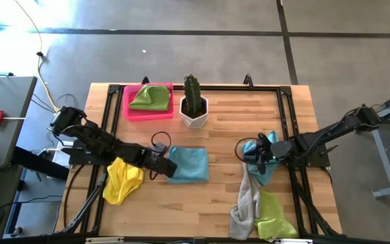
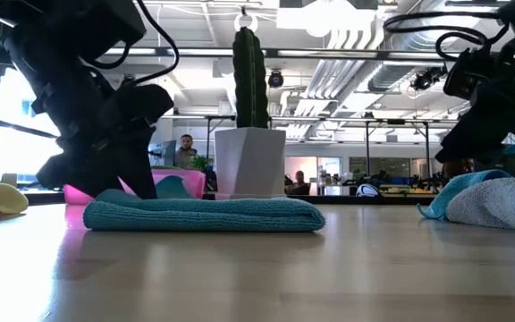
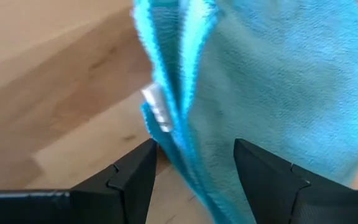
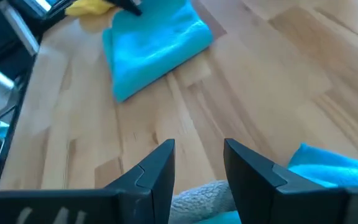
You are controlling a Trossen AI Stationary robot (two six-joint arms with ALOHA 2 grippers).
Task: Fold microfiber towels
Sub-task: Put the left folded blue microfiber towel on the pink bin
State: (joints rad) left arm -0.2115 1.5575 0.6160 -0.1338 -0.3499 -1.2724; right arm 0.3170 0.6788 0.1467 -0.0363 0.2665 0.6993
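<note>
The left tool (image 1: pixel 160 161) sits at the left edge of the folded blue towel (image 1: pixel 188 165), its fingers (image 3: pixel 132 180) spread apart with the towel's layered edge and a small white tag lying between them; whether the fingers touch the cloth I cannot tell. The low view shows this towel (image 2: pixel 204 215) folded flat on the desk (image 1: pixel 222 135), in front of the white pot.

Just left of that towel, under the left arm, lies the crumpled yellow towel (image 1: pixel 122 180), touching the desk's left frame.

The right tool (image 1: pixel 261 154) is well to the right of the folded towel, above the top of a loose pile. Its fingers (image 4: pixel 157 174) stand a little apart, gripping nothing, with grey cloth showing just below the gap. The pile holds a second blue towel (image 1: pixel 265 166) at the top, a grey towel (image 1: pixel 246 200) trailing toward the near edge, and a green towel (image 1: pixel 273 217) beside the grey one's lower end.

Behind the folded towel, the cactus (image 1: pixel 193 96) stands upright in its white pot (image 1: pixel 194 115). Just left of the pot, the pink tray (image 1: pixel 133 112) holds another green towel (image 1: pixel 151 98), bunched up.
</note>
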